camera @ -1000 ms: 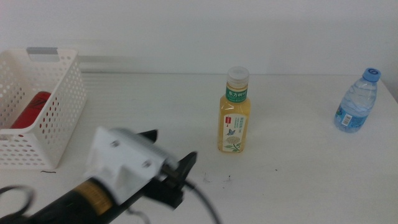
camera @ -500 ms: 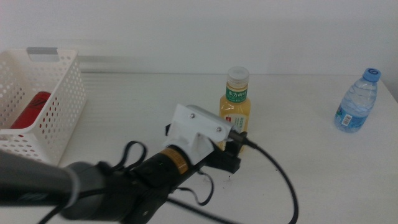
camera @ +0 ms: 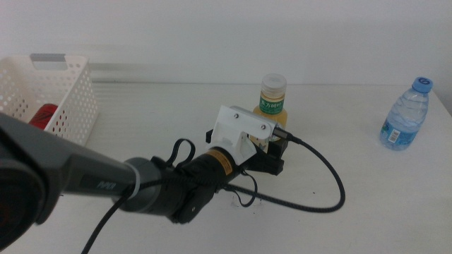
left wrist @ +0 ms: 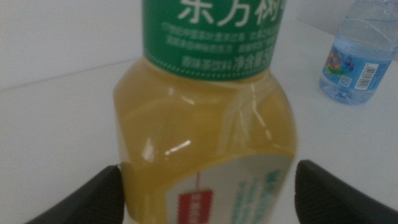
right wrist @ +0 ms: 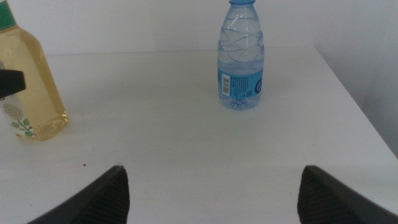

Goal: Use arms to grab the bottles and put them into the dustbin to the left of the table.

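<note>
The left gripper (camera: pixel 272 152), which a second ago was hanging low near the dustbin (camera: pixel 67 106), is now reaching across the table (camera: pixel 367 197) to the yellow tea bottle (camera: pixel 272 106), its fingers (left wrist: pixel 81 202) spread wide on either side of the bottle's body without closing. The bottle is standing upright mid-table, nudged slightly back and to the right. The red soda can (camera: pixel 42 116) is lying in the dustbin, and the water bottle (camera: pixel 406 116) is standing far right. The right gripper (right wrist: pixel 211 205) is waiting wide open, facing that bottle.
</note>
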`<action>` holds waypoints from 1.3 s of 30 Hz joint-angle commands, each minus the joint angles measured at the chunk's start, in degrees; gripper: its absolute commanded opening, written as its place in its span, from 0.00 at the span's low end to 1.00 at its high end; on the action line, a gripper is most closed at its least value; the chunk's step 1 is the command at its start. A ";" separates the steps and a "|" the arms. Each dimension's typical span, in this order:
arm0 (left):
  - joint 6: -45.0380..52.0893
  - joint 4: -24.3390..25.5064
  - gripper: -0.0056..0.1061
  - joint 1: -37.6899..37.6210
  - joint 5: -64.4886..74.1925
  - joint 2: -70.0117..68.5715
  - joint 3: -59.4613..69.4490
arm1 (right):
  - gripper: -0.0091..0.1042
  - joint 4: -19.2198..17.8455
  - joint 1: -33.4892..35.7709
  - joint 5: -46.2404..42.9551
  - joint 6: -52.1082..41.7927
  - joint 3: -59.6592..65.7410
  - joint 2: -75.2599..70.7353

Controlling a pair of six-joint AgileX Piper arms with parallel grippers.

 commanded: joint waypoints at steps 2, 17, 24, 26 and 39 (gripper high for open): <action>-3.05 5.08 0.89 1.66 1.02 1.44 -2.90 | 0.90 -0.40 -0.41 -0.89 -0.33 0.24 -0.27; -5.08 6.36 0.89 4.49 -2.23 10.42 -12.86 | 0.90 -0.40 -0.41 -0.89 -0.33 0.24 -0.27; -4.04 5.04 0.89 4.49 -3.67 13.40 -15.22 | 0.90 -0.40 -0.41 -0.89 -0.33 0.24 -0.27; -3.92 4.36 0.88 4.49 -4.19 13.98 -15.50 | 0.90 -0.40 -0.41 -0.89 -0.33 0.24 -0.27; -1.83 8.95 0.09 4.49 -7.02 11.38 -13.20 | 0.90 -0.40 -0.41 -0.89 -0.33 0.24 -0.27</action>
